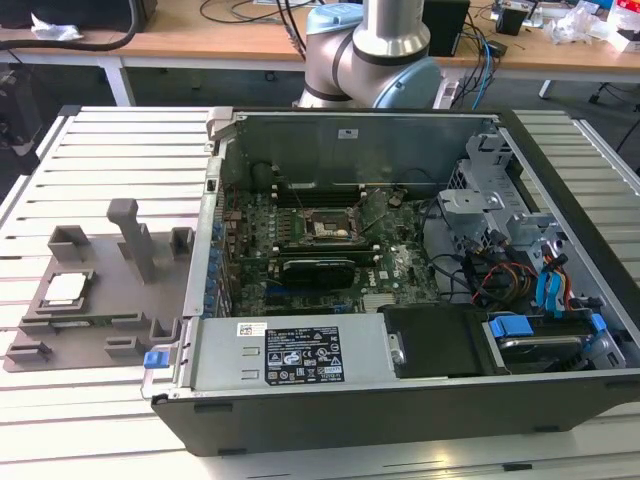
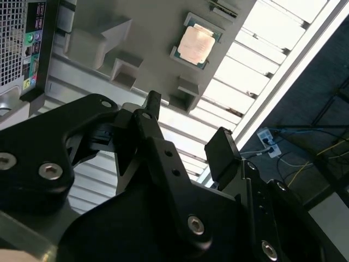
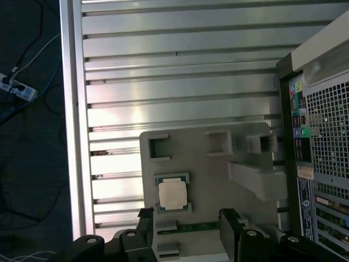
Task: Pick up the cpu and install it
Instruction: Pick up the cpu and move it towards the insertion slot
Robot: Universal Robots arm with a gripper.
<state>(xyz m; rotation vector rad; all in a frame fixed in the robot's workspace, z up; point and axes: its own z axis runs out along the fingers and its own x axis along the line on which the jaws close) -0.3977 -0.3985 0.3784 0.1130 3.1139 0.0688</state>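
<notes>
The cpu (image 1: 65, 288), a small square chip with a silvery top, lies flat in a recess of the grey plastic tray (image 1: 120, 295) at the exterior view's left. Both wrist views look down on the cpu (image 3: 173, 194) (image 2: 196, 45) in the tray (image 3: 218, 180) (image 2: 142, 27). My gripper (image 3: 188, 221) (image 2: 188, 128) hangs well above the tray, open, its black fingers (image 3: 232, 221) apart with nothing between them. The dark metal-framed socket (image 1: 333, 226) sits on the green motherboard (image 1: 300, 280) inside the opened computer case.
The open computer case (image 1: 400, 400) lies on a slatted aluminium table (image 1: 120, 140), with a graphics card, drive cage and cables inside. An upright grey post (image 1: 128, 235) stands on the tray. A wooden desk (image 1: 200, 40) runs behind. A power strip (image 3: 16, 87) lies on the floor.
</notes>
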